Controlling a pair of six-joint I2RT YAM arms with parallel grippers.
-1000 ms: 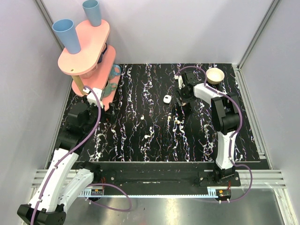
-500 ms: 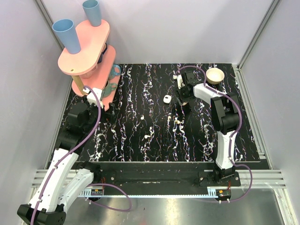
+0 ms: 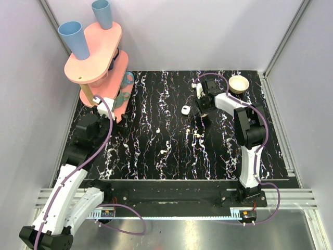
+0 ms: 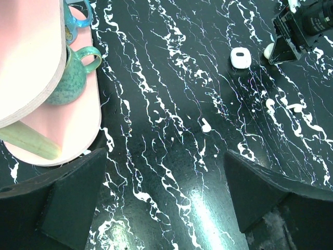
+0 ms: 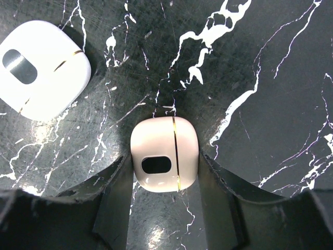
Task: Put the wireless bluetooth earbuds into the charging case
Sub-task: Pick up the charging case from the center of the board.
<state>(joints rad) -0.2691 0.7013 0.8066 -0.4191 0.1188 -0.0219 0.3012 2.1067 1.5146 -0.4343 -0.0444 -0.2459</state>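
Right wrist view: the right gripper (image 5: 164,159) stands half open astride a cream case (image 5: 164,140) on the bench (image 5: 270,78), fingers right at its sides; whether they squeeze it, I cannot tell. A white case (image 5: 44,67) lies near. The left gripper (image 4: 166,198) gapes wide, empty. Several earbuds lie loose mid-bench, apart from both cases.

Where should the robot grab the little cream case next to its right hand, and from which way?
By its two smooth side walls, coming straight down from above. The cream case lies flat on the table with its dark oval facing up, so only the sides are free to pinch. The right hand has a finger on each side. The white case sits apart, out of the way.
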